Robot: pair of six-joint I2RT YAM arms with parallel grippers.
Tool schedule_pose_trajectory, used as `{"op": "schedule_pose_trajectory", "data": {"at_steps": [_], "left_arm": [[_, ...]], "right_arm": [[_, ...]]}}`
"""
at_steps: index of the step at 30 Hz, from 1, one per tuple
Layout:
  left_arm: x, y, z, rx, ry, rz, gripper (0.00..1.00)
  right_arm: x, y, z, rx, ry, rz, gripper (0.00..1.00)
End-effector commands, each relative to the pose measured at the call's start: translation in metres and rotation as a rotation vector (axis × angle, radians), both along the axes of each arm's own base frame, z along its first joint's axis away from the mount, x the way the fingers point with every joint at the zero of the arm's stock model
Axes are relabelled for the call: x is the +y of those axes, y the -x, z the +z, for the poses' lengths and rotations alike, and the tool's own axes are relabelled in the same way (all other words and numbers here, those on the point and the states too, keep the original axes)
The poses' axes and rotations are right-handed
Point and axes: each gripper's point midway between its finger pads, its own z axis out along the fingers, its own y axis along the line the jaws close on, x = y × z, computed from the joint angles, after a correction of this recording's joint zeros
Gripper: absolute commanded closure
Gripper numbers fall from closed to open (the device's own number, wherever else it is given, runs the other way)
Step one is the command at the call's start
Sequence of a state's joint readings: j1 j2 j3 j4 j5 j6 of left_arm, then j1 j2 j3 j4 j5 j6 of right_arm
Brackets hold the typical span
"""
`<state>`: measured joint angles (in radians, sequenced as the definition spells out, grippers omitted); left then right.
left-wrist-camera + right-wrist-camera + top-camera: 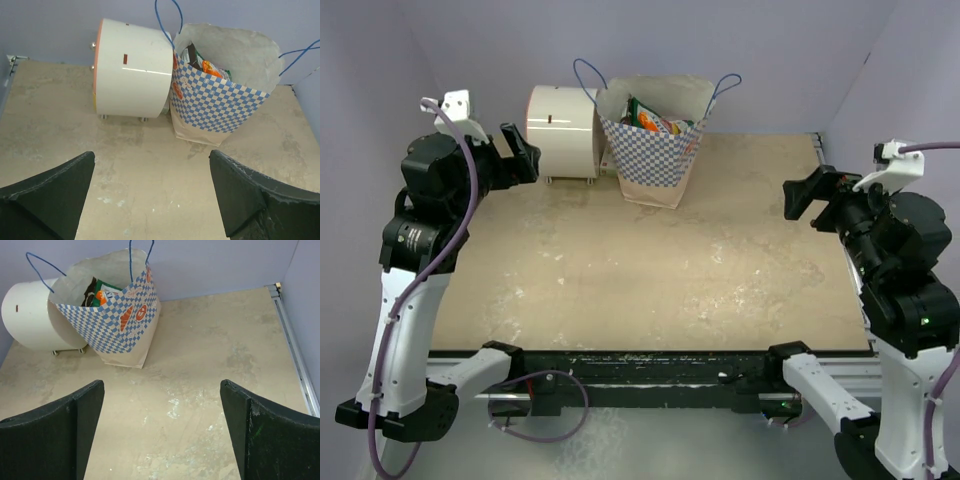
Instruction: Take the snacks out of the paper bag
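Bag: the paper bag (655,140) stands at 12 o'clock on the table (650,290), against the back wall (650,40), mouth open upward.
Snacks: the snacks (655,118) sit inside the bag, green and orange tops showing above the checkered front. None is out yet.
My fingers: my left gripper (152,157) and right gripper (162,385) are both spread wide and hold nothing. Each hangs well apart from the bag, left at 10 o'clock and right at 3 o'clock.
Risk, tipping: the bag is light paper. I judge a one-sided pull on a packet would drag or topple it unless my other hand steadies the rim.
Risk, handles: the thin cord handles (588,72) arch over the mouth, and a finger could snag one going in.
Risk, neighbour: the cylinder (562,132) sits close at the bag's 9 o'clock. I cannot tell whether they touch, but a left-side approach could knock it.
Edges: a metal rail (295,355) lines the table at 3 o'clock.
Open room: bare tabletop from centre to 6 o'clock, good for laying packets down.
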<state>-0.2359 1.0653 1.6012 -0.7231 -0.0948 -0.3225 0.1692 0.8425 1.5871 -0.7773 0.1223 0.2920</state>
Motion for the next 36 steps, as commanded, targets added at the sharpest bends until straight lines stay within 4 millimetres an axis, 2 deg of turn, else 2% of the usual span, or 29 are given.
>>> {"op": "schedule_pose_trajectory", "data": {"at_steps": [1,9,18,21,24,31,33,36], "left_arm": [[0.005,0.000,0.014,-0.067,0.083,0.049,0.01],[0.012,-0.010,0.014,-0.102,0.119,0.105,0.01],[0.014,-0.035,0.007,-0.101,0.130,0.144,0.01],[0.013,-0.043,0.001,-0.097,0.126,0.148,0.01],[0.013,-0.051,-0.008,-0.082,0.118,0.157,0.01],[0.005,-0.063,-0.025,-0.036,0.128,0.131,0.01],[0.002,-0.063,-0.032,-0.016,0.148,0.125,0.01],[0.001,-0.065,-0.039,-0.003,0.158,0.123,0.01]], "right_arm": [[-0.006,-0.010,-0.003,-0.001,-0.010,-0.049,0.01],[-0.007,-0.042,-0.014,0.039,-0.018,-0.092,0.01],[0.006,-0.105,-0.026,0.057,-0.030,-0.091,0.01],[0.021,-0.126,-0.039,0.082,-0.103,-0.051,0.01],[0.021,-0.146,-0.057,0.100,-0.230,-0.131,0.01],[0.049,-0.194,-0.061,0.013,-0.388,-0.049,0.01],[0.058,-0.215,-0.069,0.037,-0.411,-0.031,0.00],[0.073,-0.243,-0.065,0.034,-0.452,0.018,0.00]]}}
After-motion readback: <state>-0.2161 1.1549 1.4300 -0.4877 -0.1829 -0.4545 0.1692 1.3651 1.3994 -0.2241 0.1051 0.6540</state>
